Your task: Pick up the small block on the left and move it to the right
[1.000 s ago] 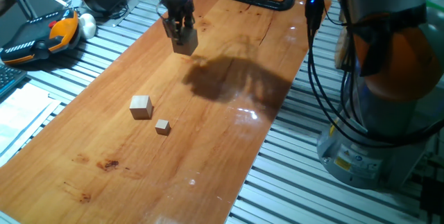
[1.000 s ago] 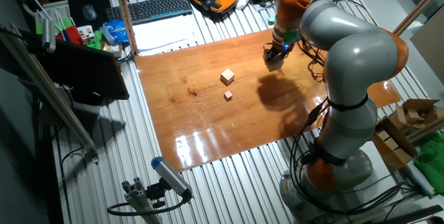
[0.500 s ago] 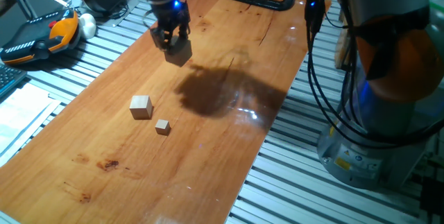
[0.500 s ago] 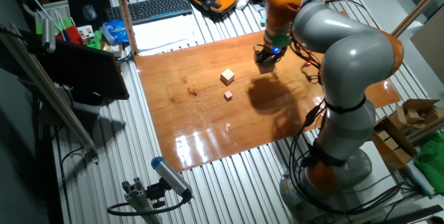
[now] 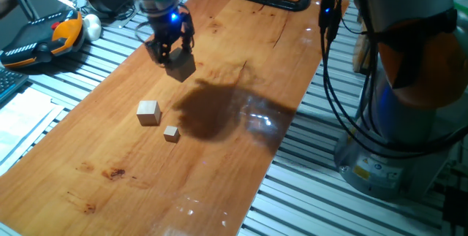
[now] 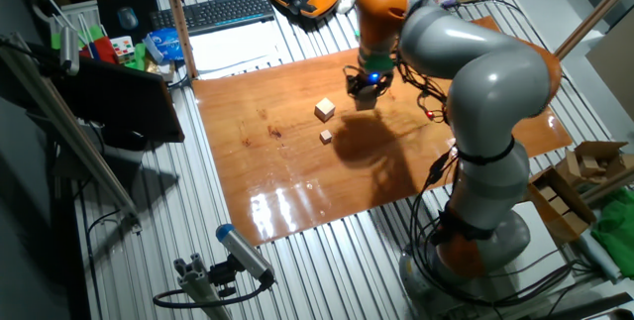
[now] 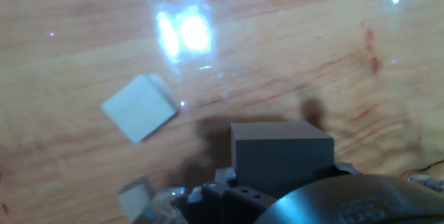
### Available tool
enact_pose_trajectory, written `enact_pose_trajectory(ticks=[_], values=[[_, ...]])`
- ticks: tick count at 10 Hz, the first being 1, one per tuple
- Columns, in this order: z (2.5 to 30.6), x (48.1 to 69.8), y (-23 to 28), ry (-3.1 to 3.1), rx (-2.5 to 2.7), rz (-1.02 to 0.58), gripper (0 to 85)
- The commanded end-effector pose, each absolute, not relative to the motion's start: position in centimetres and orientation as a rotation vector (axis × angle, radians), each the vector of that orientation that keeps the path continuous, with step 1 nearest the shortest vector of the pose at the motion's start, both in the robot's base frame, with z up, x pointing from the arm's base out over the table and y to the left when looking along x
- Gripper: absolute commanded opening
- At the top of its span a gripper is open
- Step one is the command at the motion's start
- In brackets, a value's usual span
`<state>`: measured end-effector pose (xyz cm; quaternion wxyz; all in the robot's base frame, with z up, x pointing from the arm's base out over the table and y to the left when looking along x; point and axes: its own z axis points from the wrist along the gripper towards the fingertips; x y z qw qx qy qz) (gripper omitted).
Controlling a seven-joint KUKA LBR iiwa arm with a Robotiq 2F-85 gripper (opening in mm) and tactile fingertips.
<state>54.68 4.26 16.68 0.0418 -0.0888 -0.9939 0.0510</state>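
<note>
We find the gripper [image 5: 174, 59] above the wooden board [image 5: 241, 141], well apart from the small block [image 5: 148, 112], which sits untouched on the board's left part w/ a smaller cube [image 5: 171, 134] just beside it. Gripper state: holding a cube — in the hand view it shows as a grey box between the fingers.

Risks, in our judgement:
- Approx. descent off-centre — the block [image 7: 139, 107] sits rotated relative to the held cube, so that cube may hit a corner and skid it.
- Neighbour cube close by; a wide approach could knock it instead.
- Glare on the board may mask block edges in the hand view.
</note>
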Motion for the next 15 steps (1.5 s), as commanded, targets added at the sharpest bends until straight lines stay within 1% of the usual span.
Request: enact_pose_trajectory(ticks=[1, 3, 5, 6, 8, 11, 13, 15], values=[[16.7, 54.7, 4.3, -3.038, -0.236, 0.170, 0.7], [16.7, 54.7, 4.3, -3.049, -0.033, 0.184, 0.7], [16.7, 54.7, 4.3, -3.059, 0.212, 0.141, 0.7], [16.7, 54.7, 4.3, -3.059, 0.240, 0.069, 0.7], [16.7, 54.7, 4.6, -3.054, 0.155, 0.055, 0.7], [17.4, 55.2, 11.7, -3.046, 0.010, 0.056, 0.7], [18.0, 54.8, 14.9, -3.032, -0.103, 0.036, 0.7], [17.5, 54.3, 17.3, -3.041, -0.204, 0.043, 0.7]])
